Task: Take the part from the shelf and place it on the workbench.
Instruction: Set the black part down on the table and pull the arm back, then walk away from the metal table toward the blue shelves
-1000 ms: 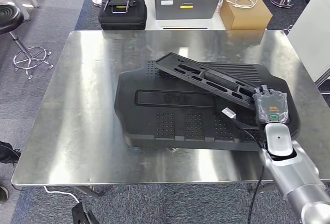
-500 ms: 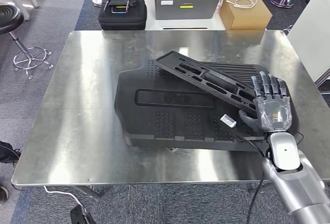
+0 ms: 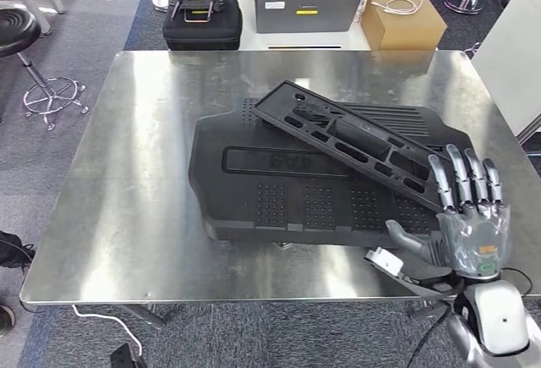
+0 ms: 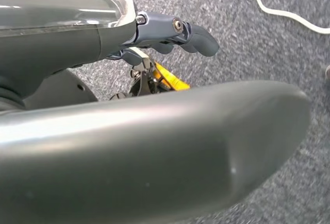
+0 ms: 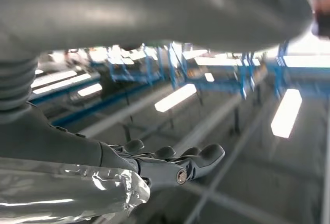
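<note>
Two black parts lie stacked on the surface, the slim part tilted across the big panel, so the right hand hovers beside them, fingers apart, empty.

- The right hand has dark grey segmented fingers and a thick grey thumb.
- A clear, crinkled plastic film wraps its palm section; through it show a small green mark and an orange one.
- Below the right hand, the wrist is a glossy silver-white shell with one small dark dot at its middle.
- A black cable runs down beside that wrist, and a small white plug-like block sits just beside the thumb.
- The left hand has dark grey fingers with a round silver screw head at a knuckle, next to a smooth grey cover.
</note>
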### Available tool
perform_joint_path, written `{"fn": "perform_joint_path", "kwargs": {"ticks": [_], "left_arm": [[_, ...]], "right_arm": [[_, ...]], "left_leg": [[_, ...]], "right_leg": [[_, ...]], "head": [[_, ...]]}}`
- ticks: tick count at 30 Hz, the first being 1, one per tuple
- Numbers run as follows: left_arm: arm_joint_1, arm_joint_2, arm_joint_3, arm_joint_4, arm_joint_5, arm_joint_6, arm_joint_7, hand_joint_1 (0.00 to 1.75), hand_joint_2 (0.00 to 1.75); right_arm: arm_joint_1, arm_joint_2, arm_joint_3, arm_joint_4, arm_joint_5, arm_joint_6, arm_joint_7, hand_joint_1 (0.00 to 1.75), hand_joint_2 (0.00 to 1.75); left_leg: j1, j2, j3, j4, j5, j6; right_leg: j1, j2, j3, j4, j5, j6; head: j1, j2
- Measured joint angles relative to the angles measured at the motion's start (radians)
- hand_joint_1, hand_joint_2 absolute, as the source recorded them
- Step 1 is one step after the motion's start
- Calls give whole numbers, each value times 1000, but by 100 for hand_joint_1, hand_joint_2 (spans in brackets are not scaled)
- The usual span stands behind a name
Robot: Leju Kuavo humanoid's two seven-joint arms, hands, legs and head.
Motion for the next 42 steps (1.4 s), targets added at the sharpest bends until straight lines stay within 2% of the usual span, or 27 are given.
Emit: {"fn": "perform_joint_path", "kwargs": {"ticks": [4,6,7,9,11,13,16,19,22,23,24,26,27,28,29,30,32,33,34,37,38,39,40,42], "left_arm": [[2,0,7,0,0,0,-7,0,0],[2,0,8,0,0,3,-6,0,0],[1,0,8,0,0,6,-4,0,0],[1,0,10,0,0,18,1,0,0],[1,0,12,0,0,34,8,0,0],[1,0,14,0,0,48,14,0,0],[1,0,15,0,0,62,23,0,0],[3,0,19,0,0,72,32,0,0],[3,-1,27,0,0,78,34,0,0],[2,-1,29,0,0,80,34,0,0],[2,-2,31,0,0,81,34,0,0],[2,-2,33,0,0,83,34,0,0],[3,-2,33,0,0,83,35,0,0],[3,-2,34,0,0,83,35,0,0],[3,-1,35,0,0,84,35,0,0],[3,-1,35,0,0,84,35,0,0],[3,-1,35,0,0,84,35,0,0],[2,-1,36,0,0,84,35,0,0],[2,-1,37,0,0,84,35,0,0],[3,-1,39,0,0,84,35,0,0],[4,-1,39,0,0,84,35,0,0],[4,-1,39,0,0,84,35,0,0],[3,-1,39,0,0,84,35,0,0],[3,-1,40,0,0,83,36,0,0]], "right_arm": [[95,19,-47,-153,-52,-35,-82,0,175],[124,47,-71,-208,-129,-36,-162,0,175],[141,77,-90,-233,-197,-36,-241,0,175],[178,163,-143,-278,-353,-37,-425,0,175],[214,245,-198,-312,-471,-38,-543,0,175],[243,300,-237,-335,-544,-38,-586,0,175],[282,356,-269,-353,-607,-38,-603,0,175],[318,389,-284,-356,-658,-38,-603,0,175],[358,409,-291,-351,-705,-38,-601,0,175],[371,414,-293,-349,-717,-38,-601,0,175],[381,418,-295,-346,-727,-38,-600,0,175],[396,424,-300,-340,-739,-38,-598,0,175],[403,426,-302,-336,-742,-38,-597,0,175],[409,427,-304,-333,-744,-38,-596,0,175],[413,428,-306,-330,-746,-38,-596,0,175],[416,429,-306,-327,-747,-38,-595,0,175],[417,430,-307,-323,-751,-38,-594,0,175],[419,432,-307,-322,-755,-38,-593,0,175],[422,434,-307,-321,-759,-38,-592,0,175],[433,441,-312,-320,-769,-39,-594,0,175],[434,443,-313,-320,-771,-39,-595,0,175],[435,446,-314,-320,-772,-39,-596,0,175],[436,448,-316,-319,-773,-39,-596,0,175],[440,452,-318,-316,-775,-39,-596,0,175]], "left_leg": [[0,0,0,0,0,0],[0,0,0,0,0,0],[1,0,0,0,0,0],[1,0,0,0,0,0],[1,0,1,-1,0,-1],[1,0,1,0,0,0],[-2,0,1,1,-1,1],[-7,0,1,1,-1,4],[-4,3,5,-8,9,15],[-1,4,7,-13,15,20],[3,6,8,-19,19,24],[4,9,8,-21,22,27],[4,10,8,-20,22,26],[4,11,7,-20,22,25],[5,12,8,-20,23,24],[5,12,8,-20,23,23],[5,11,8,-19,24,16],[4,10,6,-18,26,9],[3,9,5,-18,29,2],[7,8,-5,-17,33,-19],[8,8,-10,-8,19,-24],[9,8,-21,17,-9,-29],[10,8,-36,63,-49,-31],[11,8,-76,190,-126,-33]], "right_leg": [[0,1,0,0,0,0],[0,1,0,0,0,0],[0,1,0,0,0,0],[1,1,0,0,0,0],[1,1,0,0,0,0],[1,1,0,0,0,0],[-3,1,1,-1,0,1],[-8,0,1,-2,1,4],[-9,1,1,0,0,12],[-9,2,-3,12,-14,15],[-9,2,-14,44,-40,18],[-15,1,-58,164,-113,26],[-19,0,-80,227,-140,31],[-22,0,-91,266,-150,35],[-25,0,-85,269,-140,38],[-28,0,-61,232,-114,41],[-31,1,15,97,-55,43],[-30,2,46,39,-36,41],[-28,4,62,4,-28,38],[-23,3,60,-18,-22,18],[-24,2,56,-22,-18,9],[-24,0,50,-26,-12,-2],[-24,-3,42,-27,-6,-12],[-19,-6,26,-27,6,-22]], "head": [[0,0],[0,0],[0,0],[0,0],[0,0],[0,0],[0,0],[-1,0],[-1,0],[0,0],[0,0],[1,0],[1,0],[1,0],[1,0],[1,0],[1,0],[0,0],[0,0],[-1,0],[-1,0],[-2,0],[-2,0],[-3,0]]}}
